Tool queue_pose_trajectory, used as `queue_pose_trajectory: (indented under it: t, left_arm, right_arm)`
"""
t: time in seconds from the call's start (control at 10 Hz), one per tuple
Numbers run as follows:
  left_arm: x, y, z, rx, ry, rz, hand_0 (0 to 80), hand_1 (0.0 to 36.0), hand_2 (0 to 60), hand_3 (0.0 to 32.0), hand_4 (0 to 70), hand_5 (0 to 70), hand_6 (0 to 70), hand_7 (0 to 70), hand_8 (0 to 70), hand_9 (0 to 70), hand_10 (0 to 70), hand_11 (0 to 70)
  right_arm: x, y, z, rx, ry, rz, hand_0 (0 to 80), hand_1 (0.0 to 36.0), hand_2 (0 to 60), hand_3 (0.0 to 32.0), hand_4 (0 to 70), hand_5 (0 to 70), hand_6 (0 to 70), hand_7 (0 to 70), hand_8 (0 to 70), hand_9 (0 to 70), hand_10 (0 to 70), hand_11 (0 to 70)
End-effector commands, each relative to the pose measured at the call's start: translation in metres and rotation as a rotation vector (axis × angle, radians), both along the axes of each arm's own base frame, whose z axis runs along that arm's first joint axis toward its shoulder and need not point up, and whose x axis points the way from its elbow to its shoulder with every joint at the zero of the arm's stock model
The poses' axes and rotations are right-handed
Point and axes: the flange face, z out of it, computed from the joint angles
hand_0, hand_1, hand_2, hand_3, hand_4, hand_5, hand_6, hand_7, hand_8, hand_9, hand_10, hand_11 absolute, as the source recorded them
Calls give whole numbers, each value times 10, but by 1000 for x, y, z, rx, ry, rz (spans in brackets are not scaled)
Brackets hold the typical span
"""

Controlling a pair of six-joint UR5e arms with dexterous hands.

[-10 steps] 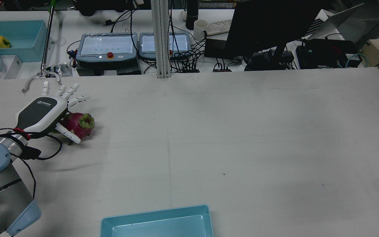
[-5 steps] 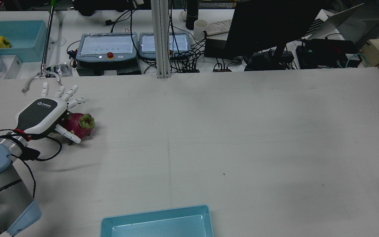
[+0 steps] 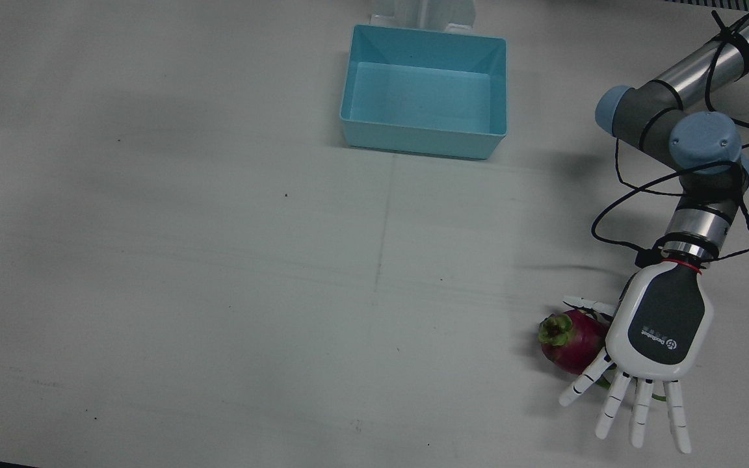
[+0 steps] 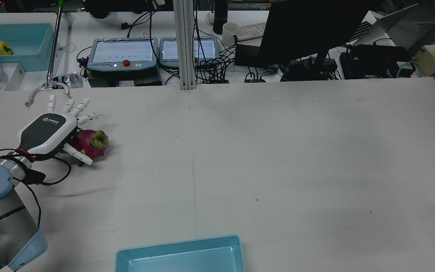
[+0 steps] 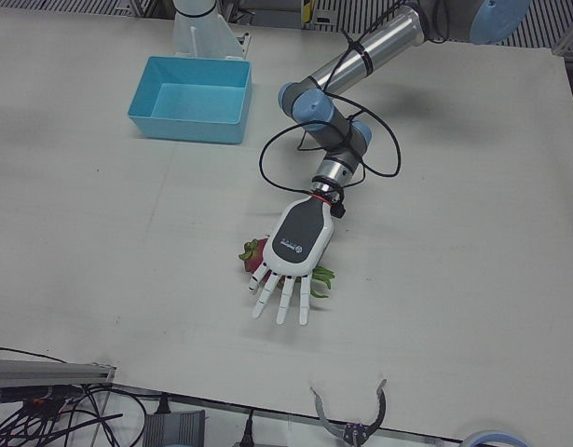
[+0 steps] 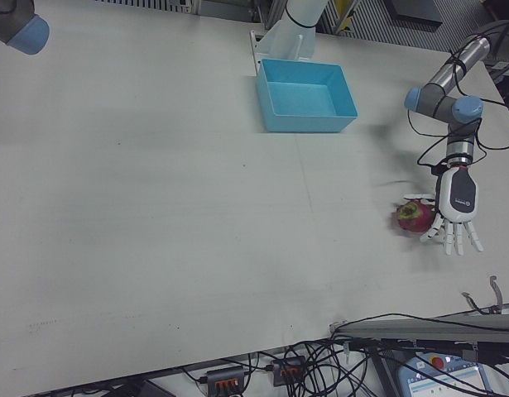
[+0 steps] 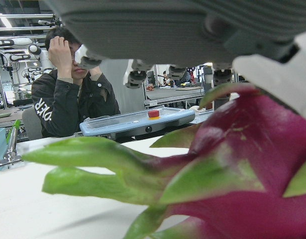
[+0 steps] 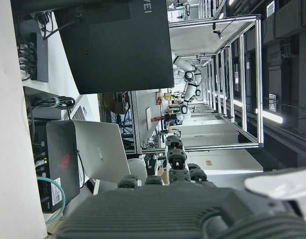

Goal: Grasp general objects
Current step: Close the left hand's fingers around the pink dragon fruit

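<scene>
A magenta dragon fruit (image 3: 566,338) with green scales lies on the white table, at the left in the rear view (image 4: 89,141). My left hand (image 3: 664,325) hovers flat over its outer side, palm down, fingers spread and straight, holding nothing. Its thumb (image 3: 586,303) lies beside the fruit on one side and a finger (image 3: 586,380) on the other. The fruit fills the left hand view (image 7: 242,174), just under the palm. My right hand (image 8: 175,164) shows only in its own view, fingers apart with nothing in them.
An empty light-blue bin (image 3: 423,140) stands at the table's robot-side middle, also in the rear view (image 4: 179,245). Teach pendants (image 4: 123,53), cables and a monitor (image 4: 308,30) sit beyond the far edge. A metal claw tool (image 4: 47,88) lies just past the left hand.
The left hand has barely moved beside the fruit, its fingers still spread. The dragon fruit has not moved.
</scene>
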Motion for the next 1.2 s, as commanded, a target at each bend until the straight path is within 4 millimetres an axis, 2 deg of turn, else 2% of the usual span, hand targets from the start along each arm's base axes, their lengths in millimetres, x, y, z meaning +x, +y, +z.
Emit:
queue_pose_trajectory:
  t: [0.0, 0.3, 0.6, 0.7, 0.8, 0.9, 1.0, 1.1]
  left_arm:
    - [0, 0, 1, 0, -4, 0, 476, 119, 92, 0, 142, 530, 44, 83, 128, 5, 0, 0]
    - [2, -2, 11, -2, -7, 0, 474, 113, 101, 0, 219, 694, 68, 117, 132, 12, 0, 0]
    - [-3, -1, -6, 4, 26, -1, 465, 95, 119, 0, 323, 700, 76, 140, 134, 17, 0, 0]
    - [-11, 5, -33, 28, 54, 1, 462, 132, 296, 0, 354, 700, 79, 146, 135, 19, 0, 0]
    - [-24, 14, -63, 41, 110, 6, 459, 176, 488, 0, 341, 700, 78, 145, 137, 20, 0, 0]
    - [-33, 24, -91, 44, 172, 21, 447, 207, 600, 0, 330, 700, 77, 147, 139, 24, 0, 0]
    - [-38, 31, -113, 67, 228, 59, 436, 219, 600, 0, 321, 700, 77, 149, 140, 26, 0, 0]
    - [-35, 38, -127, 80, 262, 149, 426, 223, 600, 0, 311, 700, 78, 154, 145, 33, 0, 0]
  right_arm:
    - [0, 0, 0, 0, 0, 0, 0, 0, 0, 0, 0, 0, 0, 0, 0, 0, 0, 0]
    - [0, 0, 0, 0, 0, 0, 0, 0, 0, 0, 0, 0, 0, 0, 0, 0, 0, 0]
    - [0, 0, -1, 1, 0, 0, 0, 0, 0, 0, 0, 0, 0, 0, 0, 0, 0, 0]
    - [0, 0, -1, 1, 0, -1, 0, 0, 0, 0, 0, 0, 0, 0, 0, 0, 0, 0]
    - [0, 0, -1, 1, 0, 0, 0, 0, 0, 0, 0, 0, 0, 0, 0, 0, 0, 0]
    - [0, 0, -1, 1, 0, 0, 0, 0, 0, 0, 0, 0, 0, 0, 0, 0, 0, 0]
    - [0, 0, -1, 1, 0, 0, 0, 0, 0, 0, 0, 0, 0, 0, 0, 0, 0, 0]
    - [0, 0, -1, 1, 0, 0, 0, 0, 0, 0, 0, 0, 0, 0, 0, 0, 0, 0]
